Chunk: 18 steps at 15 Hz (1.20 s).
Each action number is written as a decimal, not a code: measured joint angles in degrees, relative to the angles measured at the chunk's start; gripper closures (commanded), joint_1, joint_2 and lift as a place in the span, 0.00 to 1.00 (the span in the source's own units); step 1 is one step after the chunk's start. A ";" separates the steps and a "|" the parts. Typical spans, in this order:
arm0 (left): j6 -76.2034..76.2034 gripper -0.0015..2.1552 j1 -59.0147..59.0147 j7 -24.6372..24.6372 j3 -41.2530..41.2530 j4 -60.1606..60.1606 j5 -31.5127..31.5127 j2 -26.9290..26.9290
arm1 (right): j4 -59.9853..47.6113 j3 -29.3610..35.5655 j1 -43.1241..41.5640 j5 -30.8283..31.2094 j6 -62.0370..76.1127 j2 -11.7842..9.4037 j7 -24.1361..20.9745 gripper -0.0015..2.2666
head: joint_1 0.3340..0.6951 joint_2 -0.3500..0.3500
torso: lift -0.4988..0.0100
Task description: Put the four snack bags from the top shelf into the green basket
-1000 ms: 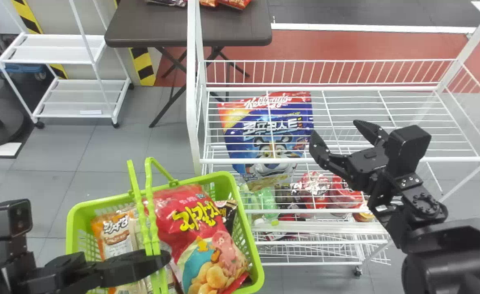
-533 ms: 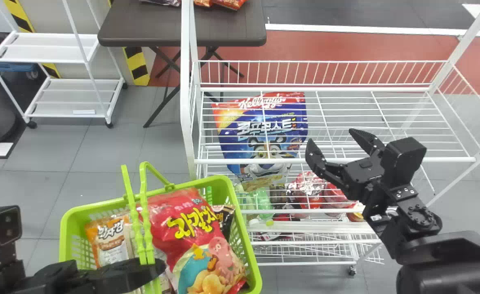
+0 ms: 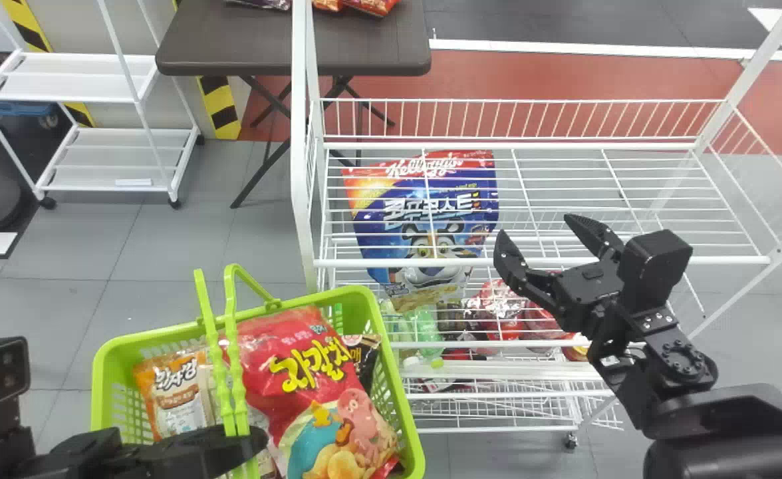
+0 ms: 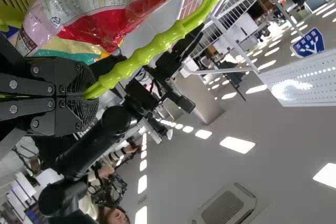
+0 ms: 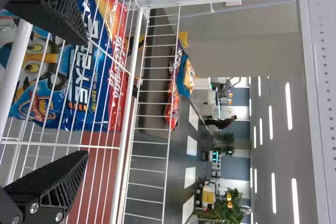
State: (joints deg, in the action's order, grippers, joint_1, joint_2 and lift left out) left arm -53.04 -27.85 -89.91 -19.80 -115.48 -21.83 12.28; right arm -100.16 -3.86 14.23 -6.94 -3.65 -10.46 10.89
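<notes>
While my right gripper [image 3: 535,228] gaped: it held nothing
Left gripper [image 3: 250,444]: I pinched the green handle [image 3: 231,372]
Red bag [image 3: 318,392]: lay in the basket [image 3: 351,294], right of that grip, long axis slanting, top far-left

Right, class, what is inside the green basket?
A big red snack bag, an orange-and-white bag to its left and part of a dark packet to its right. Whatever lies beneath them is covered.

Seeing glossy, creased plastic film on red snack bag [image 3: 298,392] and blue bag [image 3: 391,223]. Noting smooth plastic on green basket [image 3: 98,399], knobbly plastic on handle [image 4: 170,35]. Seeing painted metal on white shelf [image 3: 544,261], matt finish on dark tabletop [image 3: 231,53], rough ridged pads [image 5: 65,182] on right gripper [image 3: 537,231].
</notes>
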 measured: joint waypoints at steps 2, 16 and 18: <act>0.00 1.00 -0.01 0.00 0.03 -0.01 0.04 0.10 | -0.22 0.01 0.25 0.00 0.00 0.06 0.00 0.03 | 1.00 0.45 | 0.97; 0.00 1.00 -0.09 0.00 -0.05 0.28 0.19 -0.14 | -3.12 0.08 2.10 0.01 -0.78 0.18 -0.79 0.03 | 1.00 0.45 | 0.97; 0.00 1.00 -0.28 0.00 -0.06 0.16 0.22 -0.15 | -3.50 0.01 2.31 0.01 -0.88 0.28 -0.79 0.03 | 1.00 0.46 | 0.97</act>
State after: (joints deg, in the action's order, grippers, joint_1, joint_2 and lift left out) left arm -53.05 -28.13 -89.91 -19.86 -115.31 -21.62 12.12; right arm -103.66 -3.85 16.53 -6.94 -4.53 -10.18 10.11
